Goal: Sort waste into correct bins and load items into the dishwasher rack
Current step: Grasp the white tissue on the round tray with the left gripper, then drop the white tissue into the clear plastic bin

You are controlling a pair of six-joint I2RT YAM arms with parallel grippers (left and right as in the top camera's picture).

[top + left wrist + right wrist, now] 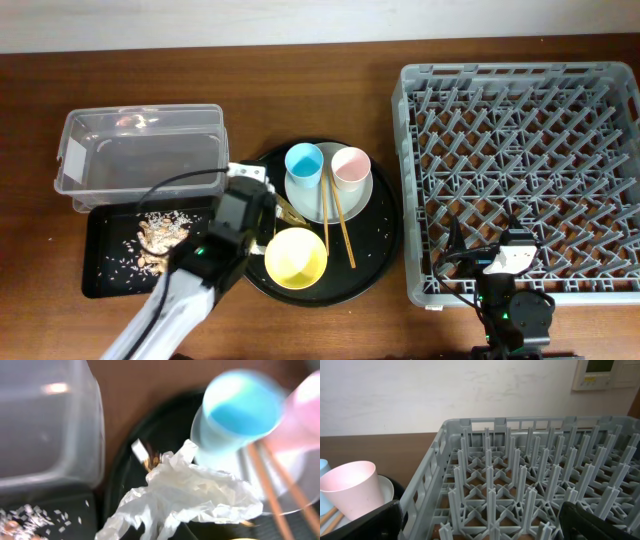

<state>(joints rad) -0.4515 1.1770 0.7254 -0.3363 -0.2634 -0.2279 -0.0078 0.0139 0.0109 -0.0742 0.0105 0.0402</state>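
My left gripper (250, 188) is shut on a crumpled white tissue wad (190, 491), held over the left rim of the round black tray (385, 245). Its fingers are hidden under the tissue in the left wrist view. A bit of gold foil wrapper (150, 462) shows behind the wad. On the tray stand a light blue cup (304, 164), a pale pink cup (350, 167), a grey-white plate (364, 192) with wooden chopsticks (342, 228) across it, and a yellow bowl (296, 257). My right gripper (485, 530) is open over the dishwasher rack (520, 170), empty.
A clear plastic tub (140, 150) sits at the left. In front of it lies a shallow black tray (105, 275) holding food scraps and rice grains (158, 238). The rack fills the right side of the table.
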